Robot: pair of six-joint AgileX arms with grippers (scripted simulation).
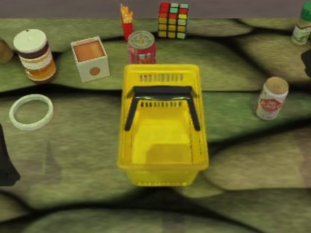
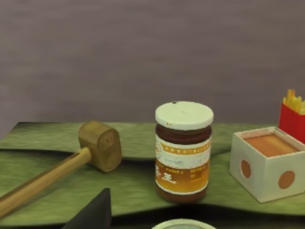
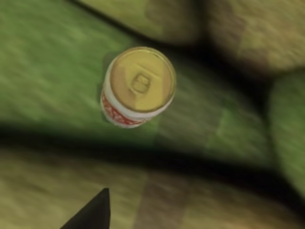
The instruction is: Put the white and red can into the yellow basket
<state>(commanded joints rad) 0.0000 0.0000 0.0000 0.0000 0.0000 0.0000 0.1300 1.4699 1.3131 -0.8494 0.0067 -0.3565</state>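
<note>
The yellow basket [image 1: 163, 145] stands in the middle of the table with its black handle [image 1: 162, 92] folded across the far half; its inside is empty. The white and red can [image 1: 271, 98] stands upright on the table to the basket's right, well apart from it. The right wrist view looks down on the can [image 3: 138, 86] and its tan end, with nothing touching it. My right gripper [image 1: 307, 62] is a dark shape at the right edge, behind the can. Low at the left edge sits my left gripper [image 1: 6, 165], parked far from both.
Behind the basket stands a mostly red can [image 1: 141, 47]. A white box [image 1: 90, 58], a white-lidded jar [image 1: 34, 54] and a white ring [image 1: 31, 111] lie at the left, beside a wooden mallet [image 2: 71, 160]. A fries carton [image 1: 126, 20], a colour cube [image 1: 173, 20] and a green-capped bottle [image 1: 302, 26] line the back.
</note>
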